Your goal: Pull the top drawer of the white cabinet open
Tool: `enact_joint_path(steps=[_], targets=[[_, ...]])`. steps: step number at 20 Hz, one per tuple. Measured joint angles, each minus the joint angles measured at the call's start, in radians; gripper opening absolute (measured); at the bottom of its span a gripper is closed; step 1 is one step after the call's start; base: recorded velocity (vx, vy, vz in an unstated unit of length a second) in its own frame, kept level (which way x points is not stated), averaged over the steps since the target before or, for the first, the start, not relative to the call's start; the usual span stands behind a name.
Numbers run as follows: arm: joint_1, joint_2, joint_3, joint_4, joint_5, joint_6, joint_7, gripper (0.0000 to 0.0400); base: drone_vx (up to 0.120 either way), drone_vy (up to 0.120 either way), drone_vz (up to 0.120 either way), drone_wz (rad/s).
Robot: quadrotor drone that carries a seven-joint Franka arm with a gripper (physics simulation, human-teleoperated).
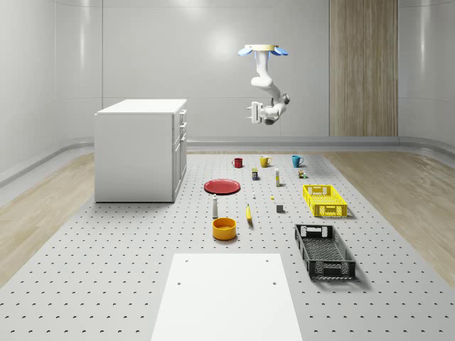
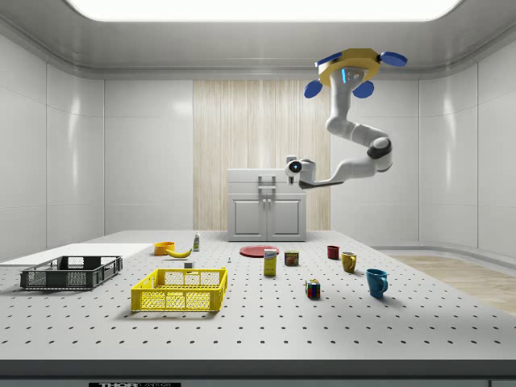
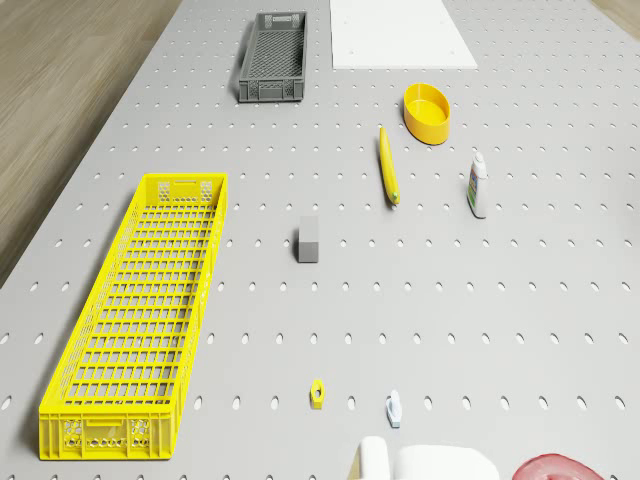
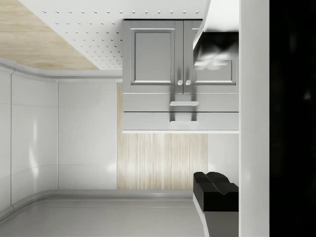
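Top drawer (image 4: 180,103) of white cabinet (image 1: 138,149) shut, drone (image 1: 263,50) hovering high, tool (image 1: 251,112) grip unclear, "THORLABS" legible on the table's front edge

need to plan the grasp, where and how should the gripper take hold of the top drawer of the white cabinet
Grip the top drawer's handle, a short horizontal bar standing proud of the front of the white cabinet. Come straight at that front, fingers above and below the bar. The gripper hangs in the air, level with it, facing it.

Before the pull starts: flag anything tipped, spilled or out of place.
Nothing stands out. The white cabinet has its drawers shut, the crates sit flat, the cups stand upright. The drone hovers above the table, hand short of the cabinet.
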Motion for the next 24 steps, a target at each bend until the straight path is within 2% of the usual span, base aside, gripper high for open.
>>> enact_joint_path(steps=[12, 24], targets=[[0.070, 0.118, 0.123, 0.021, 0.197, 0.110, -0.095, 0.0305, 0.000, 0.000, 0.000, 0.000], [0.101, 0.280, 0.251, 0.092, 0.409, 0.171, -0.199, 0.0305, 0.000, 0.000, 0.000, 0.000]])
